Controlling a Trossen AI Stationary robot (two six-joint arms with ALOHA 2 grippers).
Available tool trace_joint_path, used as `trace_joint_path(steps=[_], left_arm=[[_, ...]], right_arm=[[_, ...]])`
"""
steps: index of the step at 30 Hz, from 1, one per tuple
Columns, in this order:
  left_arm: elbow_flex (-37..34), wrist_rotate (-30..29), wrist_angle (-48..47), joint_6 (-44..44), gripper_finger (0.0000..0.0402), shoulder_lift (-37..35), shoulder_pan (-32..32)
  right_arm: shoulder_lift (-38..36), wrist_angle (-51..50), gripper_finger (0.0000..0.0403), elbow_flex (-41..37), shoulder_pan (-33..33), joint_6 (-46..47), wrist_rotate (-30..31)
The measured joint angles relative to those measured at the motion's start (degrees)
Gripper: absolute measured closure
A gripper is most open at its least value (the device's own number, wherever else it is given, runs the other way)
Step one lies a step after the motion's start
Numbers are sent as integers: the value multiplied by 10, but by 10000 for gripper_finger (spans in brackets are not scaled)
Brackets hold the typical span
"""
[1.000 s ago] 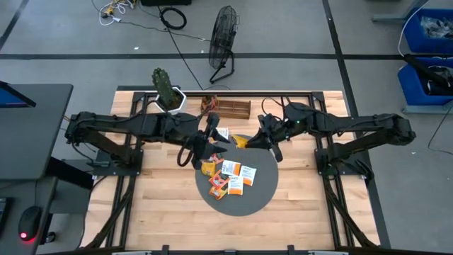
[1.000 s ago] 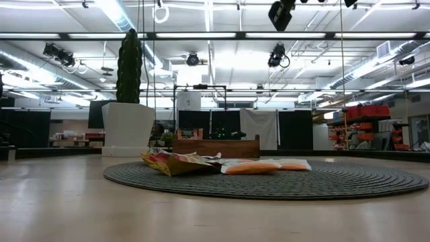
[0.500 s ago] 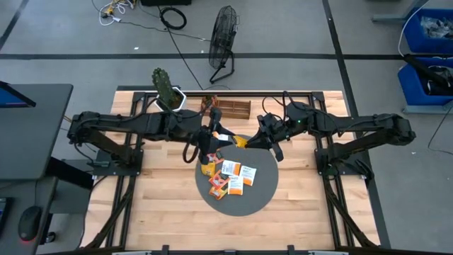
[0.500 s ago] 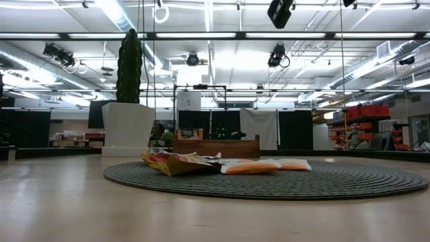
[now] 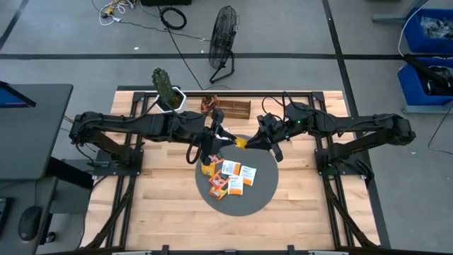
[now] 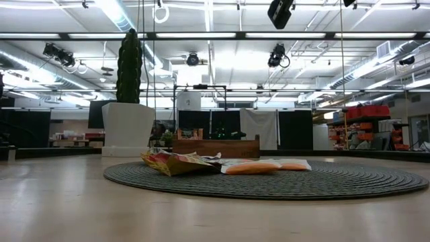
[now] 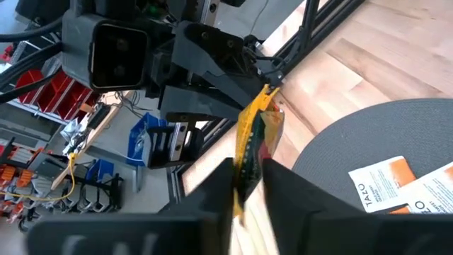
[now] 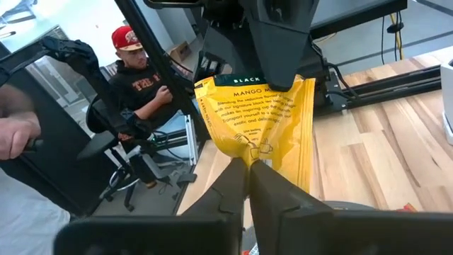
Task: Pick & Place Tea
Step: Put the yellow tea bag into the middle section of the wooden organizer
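A yellow tea sachet hangs in the air over the far edge of the grey disc. My left gripper is closing on it from the table's left and my right gripper holds it from the right. The left wrist view shows the sachet edge-on; the right wrist view shows its printed face. Several more orange and white sachets lie flat in a loose heap on the disc, also seen in the low view. My left gripper is closing on one edge of the yellow sachet between its two fingers, coming roughly level from the table's left. The sachet stands on edge, clear of the disc. My right gripper pinches the opposite edge of the sachet between its two fingertips, coming roughly level from the table's right. The sachet's flat face stretches from these fingers to the other gripper's fingers, lifted clear.
A brown wooden tray stands just beyond the disc at the table's far side. A cactus in a white pot is at the far left. Bare wood lies in front of and beside the disc. A seated person is beyond the table's left side.
My left gripper has moved a little toward the table's right, up to the yellow sachet that my right gripper holds in the air. The right arm and the sachets on the disc have kept still.
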Motion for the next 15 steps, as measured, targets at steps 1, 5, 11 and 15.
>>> trace_joint_path(steps=[1, 5, 11, 15], left_arm=[[0, 0, 0, 0, 352, 0, 0], [0, 0, -2, -1, 393, 0, 0], [0, -11, -5, -5, 397, 0, 0], [0, -36, -14, -38, 398, 0, 1]], right_arm=[[0, -1, 377, 0, 0, -1, 0], [0, -6, 371, 0, 0, -2, 0], [0, -17, 361, 0, 0, 17, -2], [-6, -20, 315, 0, 4, 26, -2]])
